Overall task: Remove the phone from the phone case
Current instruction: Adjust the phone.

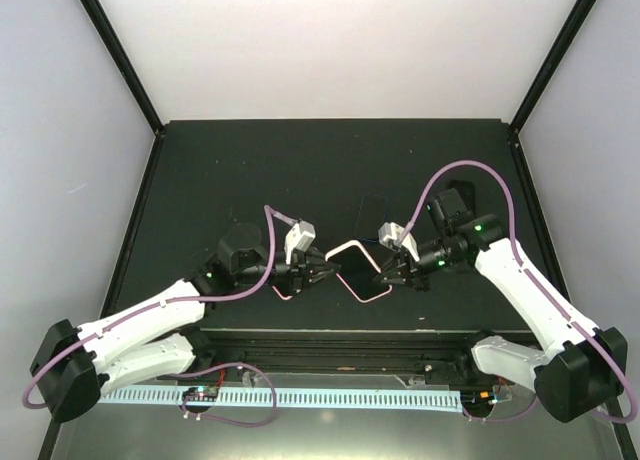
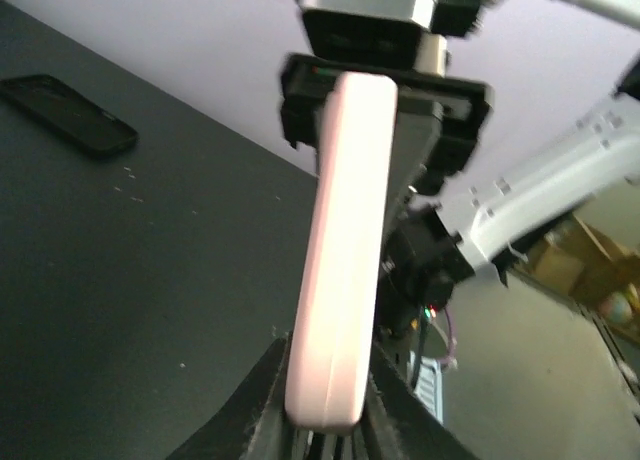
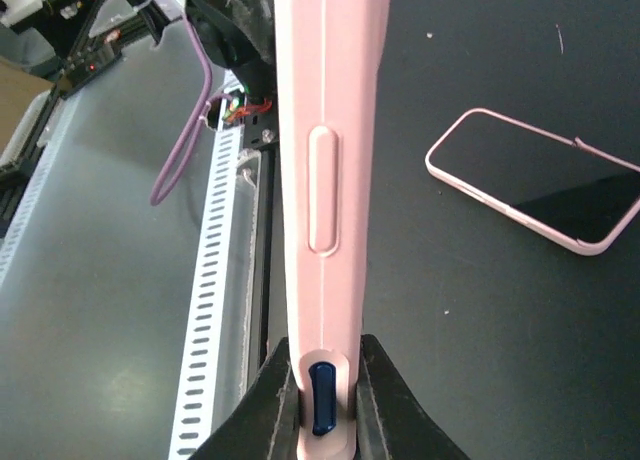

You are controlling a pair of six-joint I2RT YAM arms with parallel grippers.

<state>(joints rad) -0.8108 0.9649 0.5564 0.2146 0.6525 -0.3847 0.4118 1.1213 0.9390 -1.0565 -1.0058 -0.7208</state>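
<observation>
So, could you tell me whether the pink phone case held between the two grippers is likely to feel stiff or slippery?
Probably stiff: the pink phone case runs straight between the left gripper and right gripper, without sagging. Its matte, rounded skin looks rubbery, so likely grippy, though its rim may flex when peeled.

Pale pink, plain phone case (image 3: 322,180), one small blue inset (image 3: 320,395) on its side edge. Beyond the case, glossy black phone (image 1: 375,208) on matte black table (image 1: 250,160); beside the case, second phone (image 3: 540,180), dark face, pink rim. Either side of the case, arms (image 1: 150,325) white with black joints, purple cables (image 1: 465,163).
</observation>
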